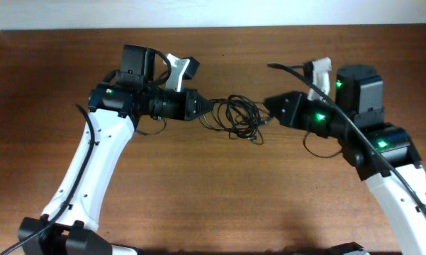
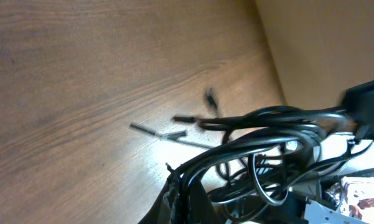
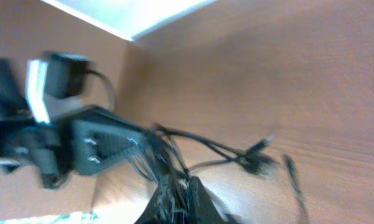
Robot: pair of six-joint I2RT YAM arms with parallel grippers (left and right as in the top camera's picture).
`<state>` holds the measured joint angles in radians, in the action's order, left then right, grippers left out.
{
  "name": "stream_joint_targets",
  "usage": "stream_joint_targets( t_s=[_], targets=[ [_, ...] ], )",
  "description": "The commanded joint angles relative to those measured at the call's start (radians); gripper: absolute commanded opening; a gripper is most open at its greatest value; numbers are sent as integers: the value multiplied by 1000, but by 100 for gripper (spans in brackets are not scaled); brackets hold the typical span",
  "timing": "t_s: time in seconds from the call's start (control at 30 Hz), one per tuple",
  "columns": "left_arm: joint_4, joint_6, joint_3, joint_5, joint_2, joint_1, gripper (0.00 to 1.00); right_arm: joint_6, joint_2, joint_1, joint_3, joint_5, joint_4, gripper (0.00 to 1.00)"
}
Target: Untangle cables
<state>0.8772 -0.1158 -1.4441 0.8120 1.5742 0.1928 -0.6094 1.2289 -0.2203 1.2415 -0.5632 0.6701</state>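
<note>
Left gripper [image 1: 207,106] and right gripper [image 1: 268,108] are clutching the cables [image 1: 237,117] from nine and three o'clock; untangling is looking barely begun.

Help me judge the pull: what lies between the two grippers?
Only the cables, a looped tangle, span from the left gripper to the right gripper. The overhead view shows this best.

Overhead: fixed, looking down at a slant, most of the table [image 1: 198,195]. Wrist views: close, low, facing inward from 9 and 3 o'clock. Shared: cables [image 1: 235,117].
</note>
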Motion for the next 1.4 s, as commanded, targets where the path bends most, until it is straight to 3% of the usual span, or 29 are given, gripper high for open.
stream_joint_targets(
  t_s=[0.0, 0.1, 0.2, 0.23, 0.27, 0.37, 0.43, 0.63, 0.73, 0.87, 0.97, 1.17, 1.37],
  targets=[
    [-26, 32, 2, -158, 7, -43, 0, 10, -42, 65, 14, 195, 117, 4],
    [-42, 65, 2, -158, 7, -45, 0, 11, -13, 72, 14, 299, 221, 4],
    [-42, 64, 2, -141, 7, -43, 0, 97, 9, 70, 14, 223, 204, 4],
    [-42, 64, 2, -119, 7, -40, 0, 131, 10, 70, 14, 173, 182, 11],
    [-42, 64, 2, -96, 8, -37, 0, 156, 10, 70, 14, 122, 147, 26],
    [-43, 48, 2, -64, 7, -19, 0, 161, 10, 70, 15, 33, 79, 56],
    [-48, 40, 2, -63, 7, -5, 0, 160, 10, 68, 14, 16, 66, 61],
    [-133, -16, 2, 40, 7, 1, 0, 160, 87, -44, 14, 17, 49, 60],
    [-147, -93, 2, 57, 7, 1, 0, 161, 151, -102, 14, 17, -38, 58],
    [-147, -167, 2, 64, 7, 1, 0, 170, 214, -176, 14, 16, -201, 42],
    [-152, -187, 2, 84, 7, -2, 0, 288, 248, -230, 14, 27, -243, 34],
    [-163, -211, 2, 279, 7, -79, 0, 393, 330, -245, 14, 43, -254, 20],
    [-162, -213, 2, 322, 7, -107, 0, 392, 342, -250, 14, -45, -373, 16]
  ],
)
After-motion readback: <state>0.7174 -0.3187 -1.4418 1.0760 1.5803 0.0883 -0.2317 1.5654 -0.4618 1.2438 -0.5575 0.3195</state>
